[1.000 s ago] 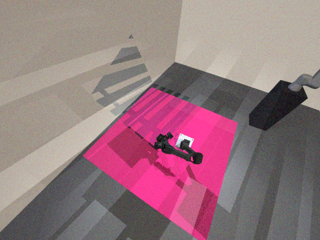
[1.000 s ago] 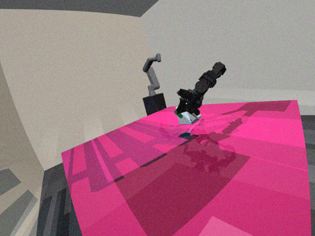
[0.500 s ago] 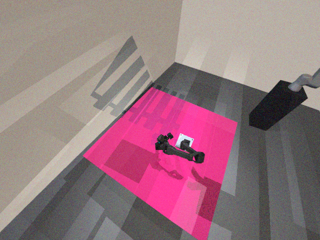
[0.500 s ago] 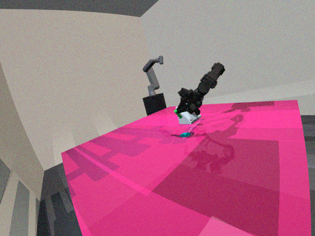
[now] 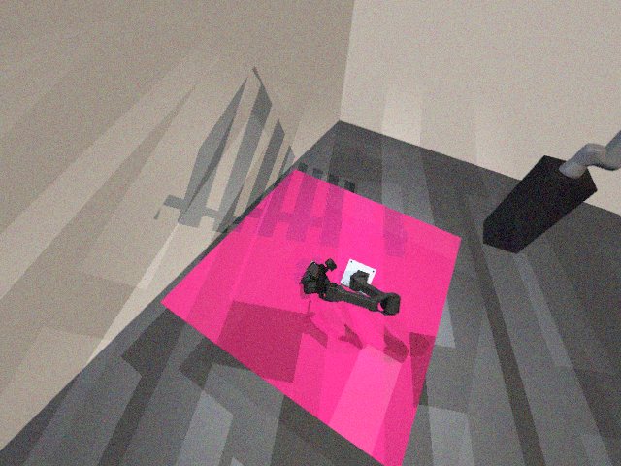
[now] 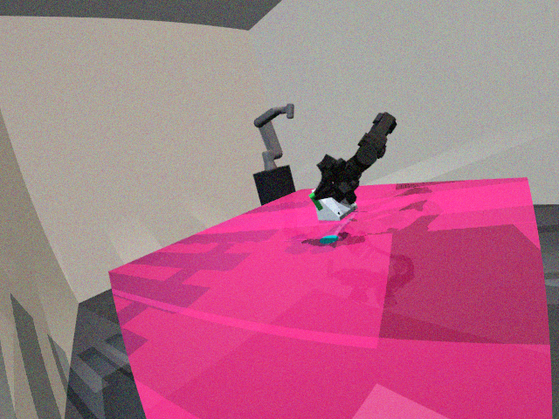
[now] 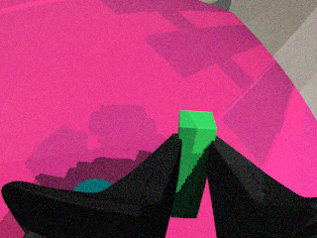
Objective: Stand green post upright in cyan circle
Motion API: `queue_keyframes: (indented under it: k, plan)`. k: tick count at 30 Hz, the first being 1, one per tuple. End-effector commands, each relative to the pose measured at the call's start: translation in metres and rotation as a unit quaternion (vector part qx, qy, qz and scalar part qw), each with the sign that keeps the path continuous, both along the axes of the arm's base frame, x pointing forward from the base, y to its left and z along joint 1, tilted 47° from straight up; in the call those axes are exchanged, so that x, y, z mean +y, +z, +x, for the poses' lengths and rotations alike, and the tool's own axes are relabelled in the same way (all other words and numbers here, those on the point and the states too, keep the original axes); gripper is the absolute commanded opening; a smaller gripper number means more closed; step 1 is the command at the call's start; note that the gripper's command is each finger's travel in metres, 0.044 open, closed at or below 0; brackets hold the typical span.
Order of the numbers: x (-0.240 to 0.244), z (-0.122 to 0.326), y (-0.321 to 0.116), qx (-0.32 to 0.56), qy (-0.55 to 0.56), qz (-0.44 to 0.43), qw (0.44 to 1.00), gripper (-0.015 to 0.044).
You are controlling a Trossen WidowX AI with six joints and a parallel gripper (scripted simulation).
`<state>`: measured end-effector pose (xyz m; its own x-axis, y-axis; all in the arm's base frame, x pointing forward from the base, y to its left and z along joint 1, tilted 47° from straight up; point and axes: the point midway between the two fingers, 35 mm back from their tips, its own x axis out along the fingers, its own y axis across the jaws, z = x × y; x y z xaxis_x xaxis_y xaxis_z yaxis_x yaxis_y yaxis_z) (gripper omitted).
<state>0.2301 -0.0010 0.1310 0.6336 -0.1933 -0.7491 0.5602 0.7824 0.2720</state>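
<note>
The green post [image 6: 318,204] [image 7: 190,159] is held off the table, tilted rather than fully upright in the exterior view. My gripper [image 7: 193,143] is shut on it, with one dark finger on each side. Part of the post is hidden by the gripper in the exterior view. The cyan circle [image 6: 328,239] [image 7: 94,185] lies flat on the pink table, below the gripper in the exterior view. In the wrist view it is left of the post, partly covered by the left finger. In the top view the arm hides the post and circle.
The arm's white base plate [image 5: 347,276] is on the pink table [image 5: 280,241] [image 6: 252,306], close to the gripper. A black block [image 5: 534,211] [image 6: 273,184] carrying a grey arm [image 5: 594,155] [image 6: 271,137] stands beyond the table. Shadows cross the table around the circle.
</note>
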Motion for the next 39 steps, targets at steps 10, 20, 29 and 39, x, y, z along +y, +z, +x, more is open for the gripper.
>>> queue_keyframes:
  k: [10, 20, 29, 39]
  plan:
    - [0.000, 0.000, 0.005, -0.044, -0.022, 0.002, 0.999, 0.0023]
    - [0.000, 0.000, 0.008, -0.078, -0.038, 0.006, 0.996, 0.0023]
    - [0.000, 0.000, 0.012, -0.109, -0.052, 0.013, 0.993, 0.0023]
    - [0.001, -0.001, 0.015, -0.143, -0.067, 0.022, 0.987, 0.0023]
